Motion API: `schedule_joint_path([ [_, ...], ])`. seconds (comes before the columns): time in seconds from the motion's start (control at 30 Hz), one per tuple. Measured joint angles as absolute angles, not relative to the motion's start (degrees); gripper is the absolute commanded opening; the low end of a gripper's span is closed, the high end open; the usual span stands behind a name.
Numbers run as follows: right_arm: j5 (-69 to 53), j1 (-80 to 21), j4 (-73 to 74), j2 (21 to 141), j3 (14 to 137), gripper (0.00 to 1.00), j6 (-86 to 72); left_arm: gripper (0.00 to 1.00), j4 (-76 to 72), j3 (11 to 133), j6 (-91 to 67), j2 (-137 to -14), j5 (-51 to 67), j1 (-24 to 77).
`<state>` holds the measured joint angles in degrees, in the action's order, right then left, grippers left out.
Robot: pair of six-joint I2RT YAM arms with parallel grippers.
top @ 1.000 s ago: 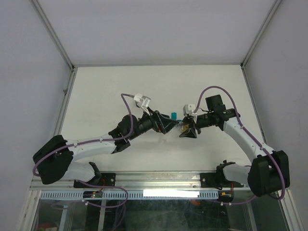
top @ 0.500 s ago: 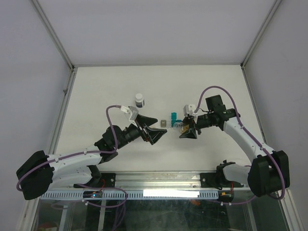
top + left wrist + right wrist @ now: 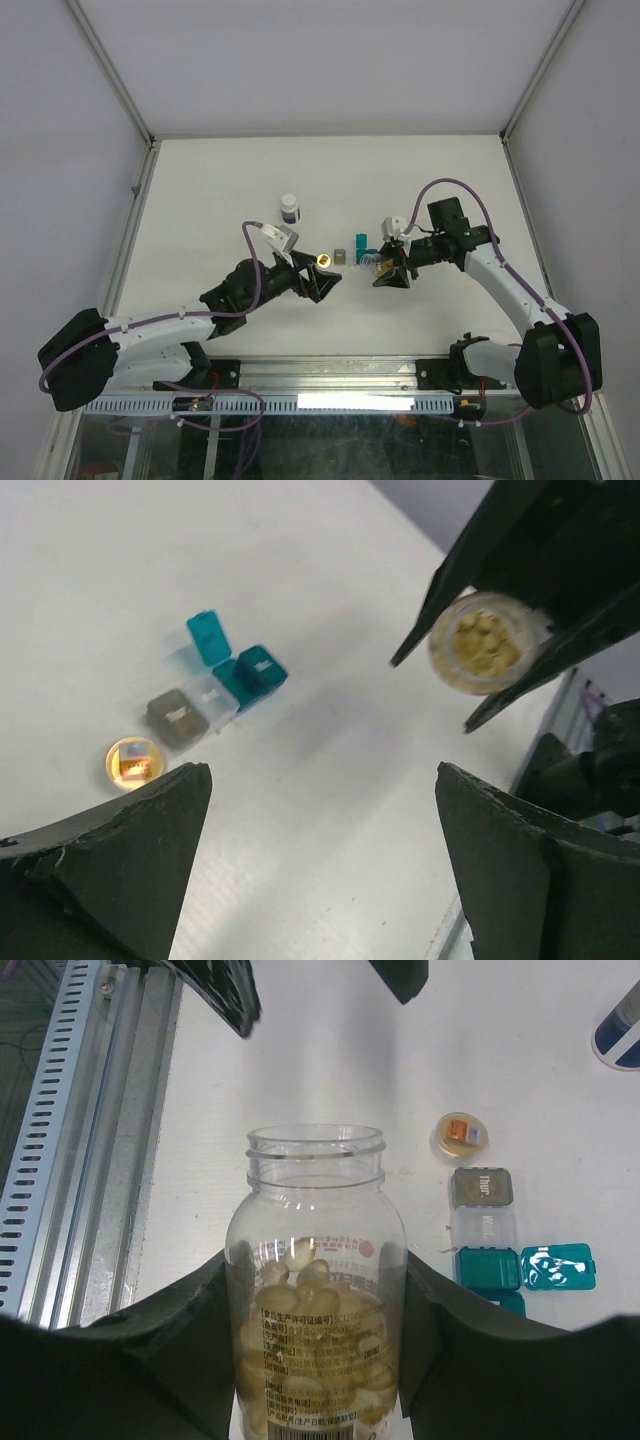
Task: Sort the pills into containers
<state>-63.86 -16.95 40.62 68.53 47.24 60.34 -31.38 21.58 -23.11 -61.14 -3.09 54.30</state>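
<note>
I have the grey container [image 3: 482,1187] and the teal container [image 3: 490,1265] around the middle of the table, in one short row with a clear compartment [image 3: 483,1227] touching both. The teal one's lid [image 3: 557,1265] is flipped open. A round amber cap [image 3: 460,1135] lies just beside the grey end, not touching it. My right gripper [image 3: 388,272] is clenched around an uncapped pill bottle [image 3: 315,1290], just to the right of the row. The bottle is part-filled with yellowish pills [image 3: 483,645] and its mouth points toward my left arm. My left gripper [image 3: 322,284] is released, jaws spread wide with nothing between them, near the cap on the side toward the table's near edge. A small bottle [image 3: 290,208] stands upright further left, toward the far edge.
</note>
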Motion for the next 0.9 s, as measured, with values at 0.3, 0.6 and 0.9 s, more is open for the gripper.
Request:
schedule_joint_path([
  [0.3,-63.83,-15.92,40.6,68.53,47.24,0.0,60.34,0.83,-26.89,21.63,-25.45,-68.2,-0.95,48.1],
  [0.6,-63.86,-14.5,40.56,68.53,47.24,0.0,60.29,0.37,-29.17,25.71,-27.64,-79.0,4.6,39.62],
  [0.9,-63.86,-14.11,40.56,68.53,47.24,0.0,60.27,0.3,-20.67,43.99,-23.07,-96.84,2.81,38.5],
])
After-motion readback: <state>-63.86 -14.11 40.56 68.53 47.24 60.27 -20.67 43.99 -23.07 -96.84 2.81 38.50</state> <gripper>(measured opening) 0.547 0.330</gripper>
